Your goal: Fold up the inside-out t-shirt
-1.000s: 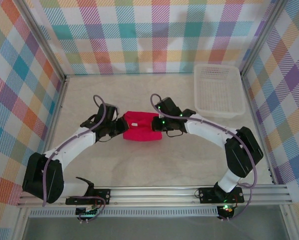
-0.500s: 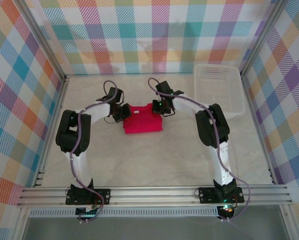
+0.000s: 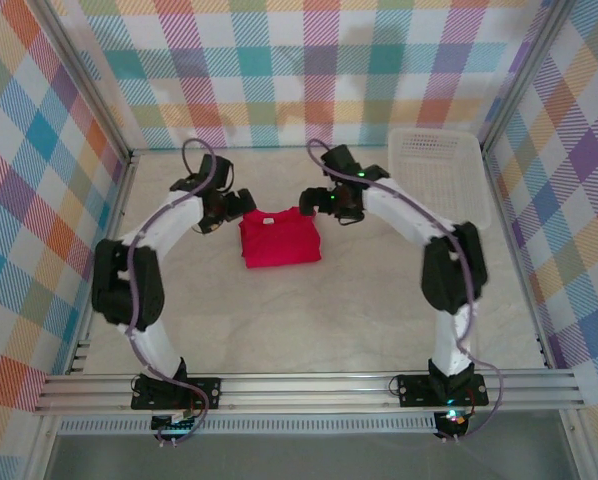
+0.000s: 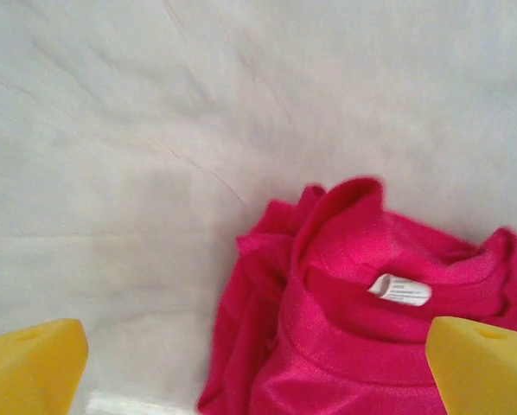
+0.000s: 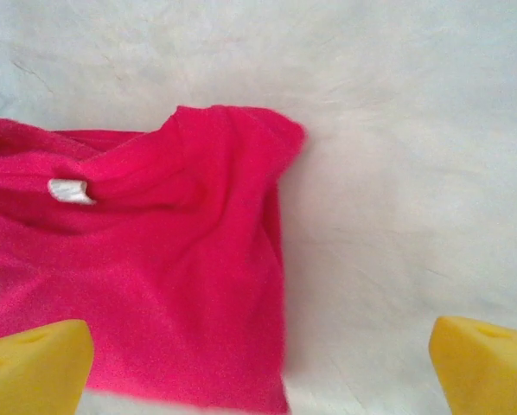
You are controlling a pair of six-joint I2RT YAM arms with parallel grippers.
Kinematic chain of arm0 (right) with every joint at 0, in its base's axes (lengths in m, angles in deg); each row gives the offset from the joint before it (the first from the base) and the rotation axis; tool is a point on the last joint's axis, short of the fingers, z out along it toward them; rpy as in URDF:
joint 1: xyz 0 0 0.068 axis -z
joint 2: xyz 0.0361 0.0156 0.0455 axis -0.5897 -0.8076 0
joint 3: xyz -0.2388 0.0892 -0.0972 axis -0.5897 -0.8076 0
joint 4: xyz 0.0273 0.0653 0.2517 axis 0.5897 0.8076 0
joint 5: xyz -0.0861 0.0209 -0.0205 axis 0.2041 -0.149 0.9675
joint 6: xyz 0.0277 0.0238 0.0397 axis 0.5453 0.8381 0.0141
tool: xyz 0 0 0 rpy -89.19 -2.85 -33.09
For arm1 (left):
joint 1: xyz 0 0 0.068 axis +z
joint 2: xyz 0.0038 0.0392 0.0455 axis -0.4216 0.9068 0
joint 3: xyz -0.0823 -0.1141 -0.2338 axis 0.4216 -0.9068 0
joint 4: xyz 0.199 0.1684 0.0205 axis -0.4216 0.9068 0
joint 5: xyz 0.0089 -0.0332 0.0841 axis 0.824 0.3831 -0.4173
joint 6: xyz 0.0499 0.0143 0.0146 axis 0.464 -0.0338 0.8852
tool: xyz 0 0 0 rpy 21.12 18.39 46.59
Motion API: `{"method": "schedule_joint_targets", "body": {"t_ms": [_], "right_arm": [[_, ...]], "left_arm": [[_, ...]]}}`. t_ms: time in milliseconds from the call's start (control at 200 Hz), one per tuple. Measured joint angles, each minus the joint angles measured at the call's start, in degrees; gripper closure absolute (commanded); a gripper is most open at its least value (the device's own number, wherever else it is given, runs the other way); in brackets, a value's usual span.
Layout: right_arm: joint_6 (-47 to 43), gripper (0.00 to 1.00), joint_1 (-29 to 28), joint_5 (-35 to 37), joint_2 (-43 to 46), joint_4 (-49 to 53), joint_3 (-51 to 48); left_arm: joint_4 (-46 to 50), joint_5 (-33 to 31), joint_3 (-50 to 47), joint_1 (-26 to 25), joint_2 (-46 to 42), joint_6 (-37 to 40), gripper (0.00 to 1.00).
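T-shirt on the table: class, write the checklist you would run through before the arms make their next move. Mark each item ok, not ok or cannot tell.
1. Left gripper open, holding nothing: ok.
2. Right gripper open, holding nothing: ok.
3. T-shirt lies as a compact rectangle on the table, apart from the basket: ok.
4. Collar lies flat: not ok; it is bunched and raised around the tag.
5. Layers underneath lie even: cannot tell; they are hidden.
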Motion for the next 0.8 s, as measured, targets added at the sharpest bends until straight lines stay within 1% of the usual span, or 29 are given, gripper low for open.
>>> {"method": "schedule_joint_targets", "body": {"t_ms": [55, 125, 175, 200, 275, 340, 415, 495, 570, 655, 800], "right_arm": [[-1.6, 0.00, 0.0, 4.0, 7.4, -1.1, -5.7], [-3.7, 0.00, 0.2, 11.5, 16.6, -3.8, -13.8], [-6.3, 0.00, 1.1, 17.6, 22.3, -7.1, -20.7], [-8.2, 0.00, 2.0, 20.3, 25.0, -10.7, -25.3], [-13.7, 0.00, 5.8, 26.0, 29.8, -19.5, -37.9], [-17.0, 0.00, 10.3, 28.5, 30.8, -26.2, -47.5], [-19.5, 0.00, 15.5, 29.2, 30.8, -31.7, -56.2], [-20.9, 0.00, 19.8, 28.7, 31.5, -37.6, -63.0], [-22.3, 0.00, 21.4, 26.9, 32.1, -45.0, -67.1], [-23.7, 0.00, 21.5, 24.1, 32.0, -54.1, -69.6], [-25.6, 0.00, 22.1, 19.0, 27.6, -69.7, -70.4]], "left_arm": [[-0.8, -4.3, -2.2, -0.7, -5.5, 1.2, 0.00], [-3.8, -8.3, -7.4, -1.5, -12.3, 4.0, 0.00], [-6.6, -9.9, -11.8, -1.8, -15.9, 7.1, 0.00], [-8.1, -10.6, -14.1, -1.8, -17.0, 8.4, 0.00], [-13.6, -13.3, -21.2, -1.8, -18.2, 12.2, 0.00], [-21.2, -15.0, -29.3, -1.8, -18.3, 16.4, 0.00], [-30.5, -16.3, -39.9, -1.8, -18.9, 21.9, 0.00], [-36.1, -17.7, -47.2, -1.6, -19.1, 26.1, 0.00], [-39.9, -18.3, -49.2, -1.2, -19.1, 28.9, 0.00], [-46.5, -19.1, -49.9, -0.7, -19.1, 30.9, 0.00], [-57.9, -19.0, -52.6, 1.0, -19.0, 33.0, 0.00]]}}
